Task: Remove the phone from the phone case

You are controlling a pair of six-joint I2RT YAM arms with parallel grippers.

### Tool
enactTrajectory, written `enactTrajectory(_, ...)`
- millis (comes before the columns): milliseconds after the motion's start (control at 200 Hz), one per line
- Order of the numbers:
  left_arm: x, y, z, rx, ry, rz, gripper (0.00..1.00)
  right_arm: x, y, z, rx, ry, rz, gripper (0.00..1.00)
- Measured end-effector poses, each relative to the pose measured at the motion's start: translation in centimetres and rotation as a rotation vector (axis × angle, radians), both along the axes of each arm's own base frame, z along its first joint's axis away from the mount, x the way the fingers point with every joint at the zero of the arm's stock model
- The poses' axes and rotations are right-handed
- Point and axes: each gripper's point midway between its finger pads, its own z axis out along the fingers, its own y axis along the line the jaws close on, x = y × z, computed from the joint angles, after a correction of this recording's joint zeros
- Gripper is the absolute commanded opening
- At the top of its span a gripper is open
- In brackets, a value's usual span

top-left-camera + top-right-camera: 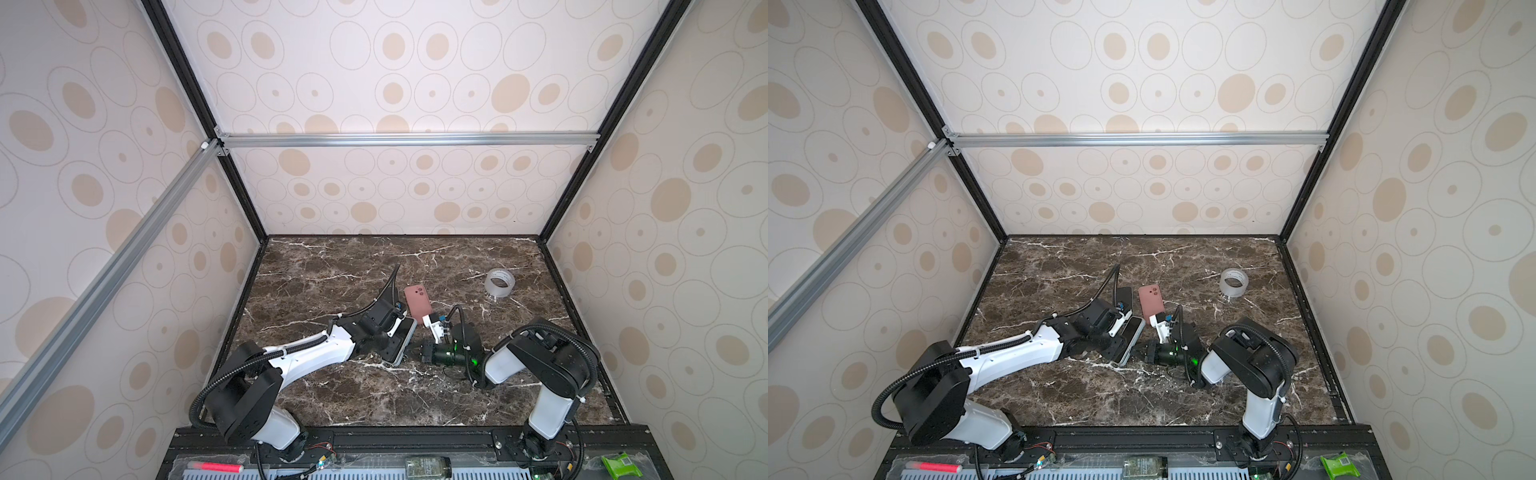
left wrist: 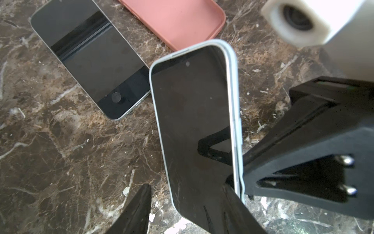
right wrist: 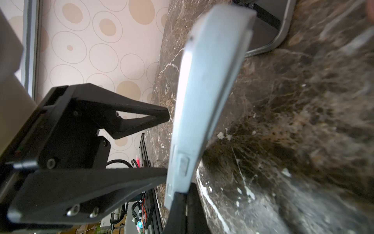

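A phone with a dark screen sits in a light-blue phone case and is tilted up off the marble table. In both top views it lies between the two arms. My left gripper is open. One finger lies over the screen, and the other stands clear of the phone's side. My right gripper is shut on the case's rim, which bows away from the phone beside its tip.
A second black phone and an empty pink case lie flat just beyond the held phone. A tape roll stands at the back right. The front ledge holds a pink marker, a bottle and a green packet.
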Motion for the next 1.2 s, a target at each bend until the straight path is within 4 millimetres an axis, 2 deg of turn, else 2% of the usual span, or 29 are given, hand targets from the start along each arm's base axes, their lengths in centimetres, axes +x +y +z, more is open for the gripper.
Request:
enactTrajectory(275,-1.5,-1.2,1.0,-0.078,0.022,-0.036,0.65,0.0,0.0,0.0,0.001,0.0,0.001,0.0)
enactTrajectory(505,-3.3,-0.9,-0.4,-0.036,0.054,-0.059,0.62,0.0,0.0,0.1,0.002,-0.001,0.001,0.0)
enactTrajectory(815,-3.0,-0.2,-1.8,0.078,0.028,-0.036,0.58,0.0,0.0,0.0,0.001,0.003,0.0,0.0)
enactTrajectory(1200,-2.5,0.0,-1.2,0.128,-0.033,-0.022,0.56,0.2,0.0,0.1,0.005,-0.007,-0.011,0.0)
